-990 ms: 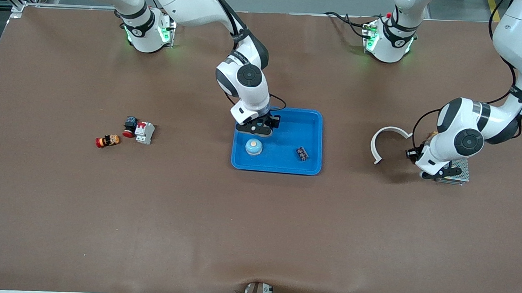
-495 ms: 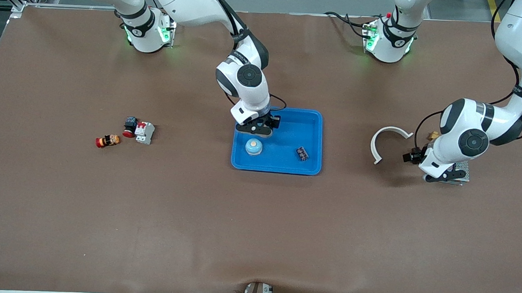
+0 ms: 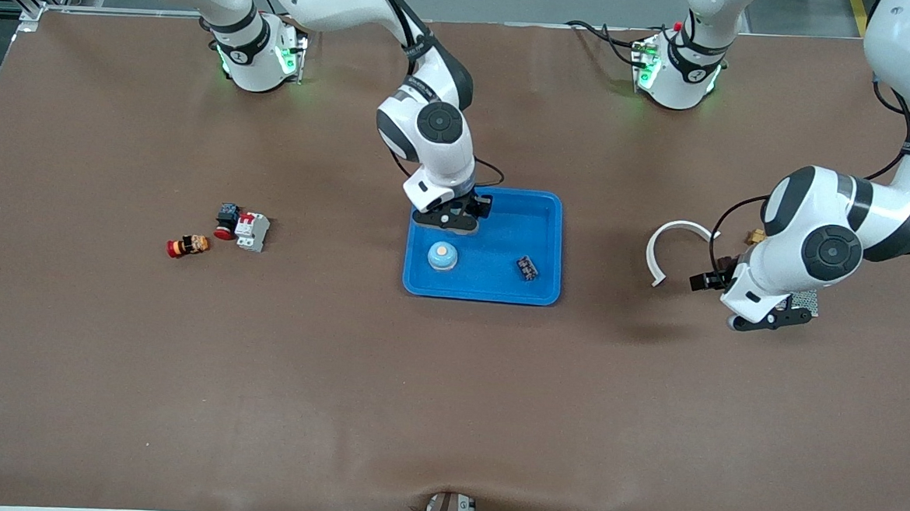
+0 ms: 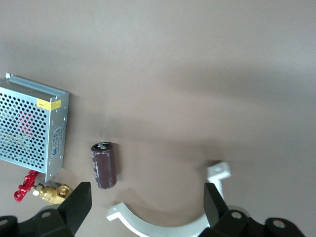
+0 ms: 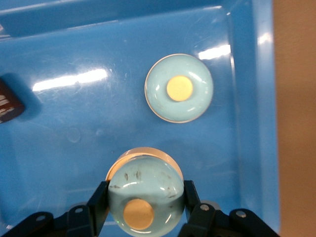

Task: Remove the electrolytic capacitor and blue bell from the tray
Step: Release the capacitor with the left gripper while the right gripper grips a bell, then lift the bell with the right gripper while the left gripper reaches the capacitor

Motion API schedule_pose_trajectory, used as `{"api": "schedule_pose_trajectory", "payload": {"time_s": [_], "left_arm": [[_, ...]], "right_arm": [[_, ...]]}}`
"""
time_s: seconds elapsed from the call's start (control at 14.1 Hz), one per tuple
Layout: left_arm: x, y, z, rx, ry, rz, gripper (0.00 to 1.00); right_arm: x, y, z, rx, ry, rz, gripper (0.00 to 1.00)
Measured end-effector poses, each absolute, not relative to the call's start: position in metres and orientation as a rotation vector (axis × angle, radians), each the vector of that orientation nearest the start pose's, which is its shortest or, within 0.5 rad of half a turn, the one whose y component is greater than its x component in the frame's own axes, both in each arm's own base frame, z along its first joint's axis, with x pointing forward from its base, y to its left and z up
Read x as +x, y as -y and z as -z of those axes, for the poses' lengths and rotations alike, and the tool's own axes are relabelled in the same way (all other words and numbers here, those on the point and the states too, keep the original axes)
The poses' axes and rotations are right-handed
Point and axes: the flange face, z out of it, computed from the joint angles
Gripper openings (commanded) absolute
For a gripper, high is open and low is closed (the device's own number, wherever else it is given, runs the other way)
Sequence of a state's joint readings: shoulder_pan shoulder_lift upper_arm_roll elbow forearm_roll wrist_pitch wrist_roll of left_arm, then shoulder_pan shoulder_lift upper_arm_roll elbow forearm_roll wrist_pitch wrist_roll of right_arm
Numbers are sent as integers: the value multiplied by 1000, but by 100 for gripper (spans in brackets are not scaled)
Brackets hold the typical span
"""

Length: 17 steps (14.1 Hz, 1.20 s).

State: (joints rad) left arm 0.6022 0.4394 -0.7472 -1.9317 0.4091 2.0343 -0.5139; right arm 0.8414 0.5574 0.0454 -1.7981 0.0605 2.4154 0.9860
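Note:
My right gripper (image 3: 447, 220) is shut on a pale blue bell (image 5: 143, 195) with an orange button, held over the blue tray (image 3: 481, 294). A second bell (image 3: 442, 256) of the same kind sits on the tray floor (image 5: 98, 128); it shows as a round bell (image 5: 178, 88) in the right wrist view. The capacitor (image 4: 104, 165), a dark maroon cylinder, lies flat on the table. My left gripper (image 3: 769, 320) hangs open over the table above it. Nothing is between the open fingers of the left gripper (image 4: 146, 202).
A white curved bracket (image 3: 670, 243) lies beside the capacitor, as do a perforated metal box (image 4: 29, 128) and a brass valve (image 4: 44, 190) with a red handle. A small dark part (image 3: 527, 268) rests in the tray. Red buttons (image 3: 187, 245) and a breaker (image 3: 252, 231) lie toward the right arm's end.
My left gripper has opened and risen from beside the metal box, drifting toward the front camera. The right gripper has lifted slightly with the bell.

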Motion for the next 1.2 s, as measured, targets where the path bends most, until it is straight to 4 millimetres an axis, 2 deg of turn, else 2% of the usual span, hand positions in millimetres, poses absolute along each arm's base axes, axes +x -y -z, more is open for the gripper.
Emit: {"api": "schedule_pose_trajectory", "payload": {"time_s": [0.21, 0.35, 0.49, 0.64, 0.92, 1.2], "left_arm": [[601, 73, -322, -3072, 284, -250, 100], [599, 107, -323, -3074, 333, -251, 100], [594, 149, -320, -3065, 389, -256, 100], [588, 188, -317, -3060, 443, -260, 98], [579, 252, -301, -3049, 572, -304, 85], [569, 312, -276, -3042, 684, -328, 78]], "right_arm": [[429, -498, -284, -3061, -239, -33, 31], [446, -478, -304, -3070, -229, -37, 31], [468, -449, -322, -3085, -192, -51, 31], [494, -410, -343, -3099, -127, -70, 31], [548, -313, -377, -3094, 29, -82, 31], [588, -208, -385, -3069, 214, -118, 31]]}}
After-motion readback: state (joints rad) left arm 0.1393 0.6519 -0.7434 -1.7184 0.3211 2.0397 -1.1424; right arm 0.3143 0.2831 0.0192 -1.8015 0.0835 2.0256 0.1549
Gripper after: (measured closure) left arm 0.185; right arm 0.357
